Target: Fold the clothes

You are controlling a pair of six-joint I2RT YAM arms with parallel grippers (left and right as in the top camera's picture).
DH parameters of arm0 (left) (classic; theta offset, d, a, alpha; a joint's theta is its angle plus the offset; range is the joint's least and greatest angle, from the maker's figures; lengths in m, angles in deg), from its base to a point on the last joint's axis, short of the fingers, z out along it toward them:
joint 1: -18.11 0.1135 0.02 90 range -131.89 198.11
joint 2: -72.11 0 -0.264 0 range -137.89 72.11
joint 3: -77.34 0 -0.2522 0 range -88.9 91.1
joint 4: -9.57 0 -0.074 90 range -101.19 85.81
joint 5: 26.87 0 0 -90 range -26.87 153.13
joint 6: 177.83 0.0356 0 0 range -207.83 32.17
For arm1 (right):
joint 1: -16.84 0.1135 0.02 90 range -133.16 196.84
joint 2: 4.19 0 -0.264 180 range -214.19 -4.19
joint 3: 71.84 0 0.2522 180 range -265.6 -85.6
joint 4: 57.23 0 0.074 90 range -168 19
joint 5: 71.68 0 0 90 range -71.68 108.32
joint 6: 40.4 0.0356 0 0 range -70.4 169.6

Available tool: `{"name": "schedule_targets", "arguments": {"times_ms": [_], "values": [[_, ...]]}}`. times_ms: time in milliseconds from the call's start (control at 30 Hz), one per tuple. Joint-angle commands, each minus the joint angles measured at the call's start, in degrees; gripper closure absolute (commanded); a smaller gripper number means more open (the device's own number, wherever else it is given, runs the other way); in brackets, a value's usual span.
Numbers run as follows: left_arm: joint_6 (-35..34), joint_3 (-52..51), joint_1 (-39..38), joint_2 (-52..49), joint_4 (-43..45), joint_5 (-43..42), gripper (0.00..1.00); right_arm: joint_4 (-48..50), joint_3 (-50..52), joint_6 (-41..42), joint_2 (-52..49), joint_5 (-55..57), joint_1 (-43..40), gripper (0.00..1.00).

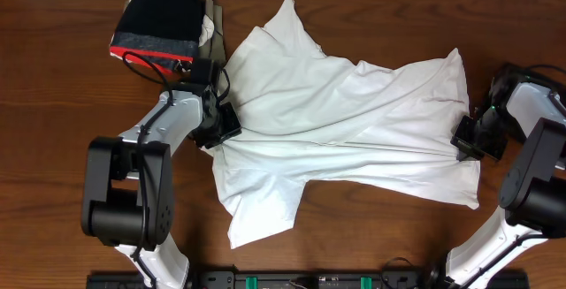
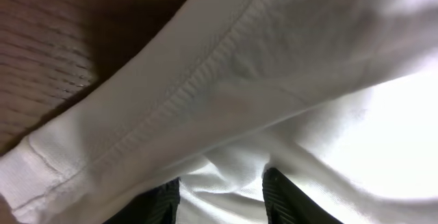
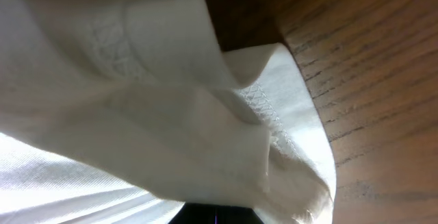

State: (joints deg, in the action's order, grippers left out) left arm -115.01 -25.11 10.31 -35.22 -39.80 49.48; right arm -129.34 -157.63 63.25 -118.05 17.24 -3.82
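white shirt lying mid-surface, long axis running left-right, sleeve end pointing left, hem right. left fingers parted over bunched cloth at its left edge. right fingers pinching together on the right hem. black garment sitting far-left.

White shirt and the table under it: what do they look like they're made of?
The white shirt looks like thin, matte knit cloth, probably cotton: it wrinkles into soft folds, and its hem shows rows of stitching. The table looks like dark brown wood or a wood-look laminate, with fine grain lines and a slight sheen. I can't tell which.
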Motion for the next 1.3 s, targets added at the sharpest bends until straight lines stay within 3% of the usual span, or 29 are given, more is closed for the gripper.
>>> {"name": "schedule_targets", "arguments": {"times_ms": [0, 267, 467, 567, 867, 1267], "values": [[-0.24, -1.84, 1.73, -2.60, -1.25, 6.58, 0.57, 2.14, 0.50, 0.92, -0.98, 2.29, -0.70, 0.99], [1.31, -1.03, 1.53, 7.28, -2.21, 6.54, 0.55, -2.95, -6.95, 0.20, -0.39, -2.69, -0.70, 0.99], [1.66, -0.66, -0.26, 16.02, 2.47, -0.83, 0.46, -1.60, -12.63, -3.48, 0.04, -18.91, -0.26, 0.99], [1.62, 1.11, -2.27, 16.76, 5.25, -2.91, 0.46, 1.64, -13.16, -5.22, 0.04, -25.40, 1.57, 0.99], [1.68, 11.78, -8.59, 6.19, 9.62, -2.21, 0.47, 11.47, -13.16, -2.69, -0.04, -14.53, 10.10, 0.99], [3.23, 25.31, -8.61, -12.26, 9.64, -1.95, 0.48, 10.86, -13.09, -2.58, -0.09, -7.30, 8.26, 0.99]]}}
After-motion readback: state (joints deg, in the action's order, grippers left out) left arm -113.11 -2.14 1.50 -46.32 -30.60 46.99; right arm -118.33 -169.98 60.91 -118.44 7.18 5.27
